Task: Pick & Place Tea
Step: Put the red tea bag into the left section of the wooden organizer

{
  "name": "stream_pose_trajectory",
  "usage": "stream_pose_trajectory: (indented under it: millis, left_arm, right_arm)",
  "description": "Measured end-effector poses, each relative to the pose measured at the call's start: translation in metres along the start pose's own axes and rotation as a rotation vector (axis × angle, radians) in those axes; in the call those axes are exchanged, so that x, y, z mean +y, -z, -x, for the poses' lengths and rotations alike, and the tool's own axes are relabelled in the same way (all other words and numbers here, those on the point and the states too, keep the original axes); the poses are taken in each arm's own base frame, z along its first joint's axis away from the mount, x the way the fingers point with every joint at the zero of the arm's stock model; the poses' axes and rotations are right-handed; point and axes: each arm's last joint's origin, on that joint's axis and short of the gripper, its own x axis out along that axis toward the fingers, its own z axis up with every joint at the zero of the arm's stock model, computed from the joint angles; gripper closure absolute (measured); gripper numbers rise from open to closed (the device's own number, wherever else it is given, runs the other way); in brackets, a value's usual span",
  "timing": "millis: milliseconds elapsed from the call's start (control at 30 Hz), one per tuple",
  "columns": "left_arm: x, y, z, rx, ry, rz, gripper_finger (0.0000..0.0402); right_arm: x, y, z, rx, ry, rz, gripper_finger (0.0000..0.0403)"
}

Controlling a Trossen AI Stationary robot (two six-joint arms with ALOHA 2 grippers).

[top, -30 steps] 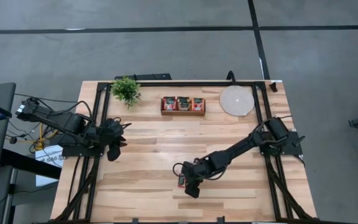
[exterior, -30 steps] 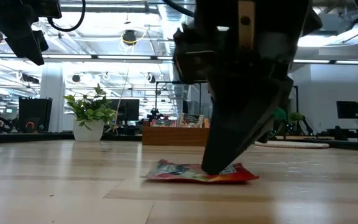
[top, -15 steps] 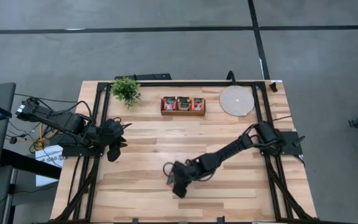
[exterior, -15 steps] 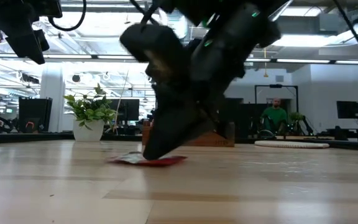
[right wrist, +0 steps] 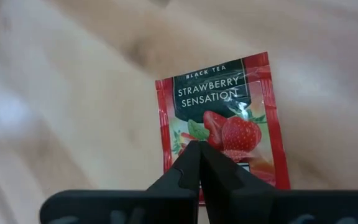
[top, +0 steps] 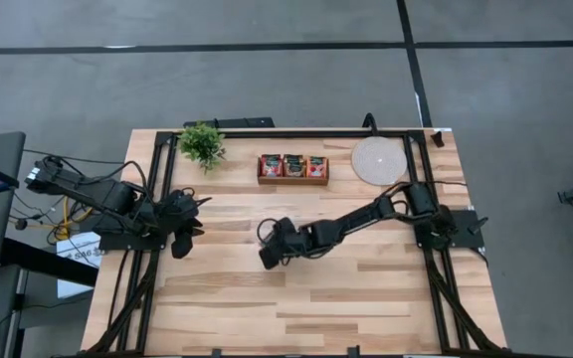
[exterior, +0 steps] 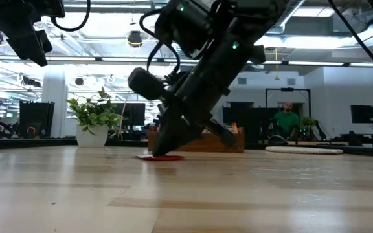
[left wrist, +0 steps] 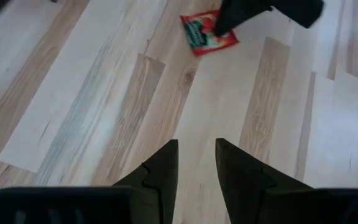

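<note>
Behind the sachet stand box, plant.

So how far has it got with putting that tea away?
Done: the wooden box at the table's far edge already holds sachets. In hand: the right end effector, shut, presses its tips on one flat red strawberry tea sachet lying mid-table; it looks pinned or dragged rather than lifted. Left: getting it off the wood and into the box. The left end effector waits at the left side.

red tea sachet, dark label reading "BLACK TEA", "STRAWBERRY SENSATION"
</note>
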Motion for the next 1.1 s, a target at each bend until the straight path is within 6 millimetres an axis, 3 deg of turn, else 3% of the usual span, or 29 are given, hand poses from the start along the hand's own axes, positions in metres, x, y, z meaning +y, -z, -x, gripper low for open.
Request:
stream_pose_trajectory:
  millis: [167,300,533,700,900,1000,1100]
  left_arm:
    - [0.0,0.0,0.0,-0.004,0.003,0.0,0.0303]
    - [-0.001,-0.001,0.0,-0.014,0.011,0.003,0.0303]
    - [-0.004,-0.005,0.0,-0.044,0.053,0.009,0.0303]
    - [-0.008,-0.008,0.0,-0.062,0.1,0.014,0.0303]
    - [-0.008,-0.008,0.0,-0.057,0.1,0.013,0.0303]
    - [-0.008,-0.008,0.0,-0.057,0.099,0.011,0.0303]
    - [-0.011,-0.011,-0.006,-0.063,0.083,-0.023,0.0303]
  right_arm:
    - [-0.004,-0.015,-0.003,-0.086,0.029,-0.072,0.0403]
    - [0.015,-0.032,0.004,-0.133,-0.036,-0.028,0.0403]
    - [0.061,-0.059,0.037,-0.233,-0.072,0.138,0.0403]
    - [0.079,-0.074,0.07,-0.219,0.066,0.351,0.0403]
    - [0.073,-0.06,0.12,-0.115,0.464,0.631,0.0403]
    - [0.066,-0.049,0.151,-0.156,0.675,0.715,0.0403]
    - [0.063,-0.034,0.181,-0.278,0.759,0.727,0.0403]
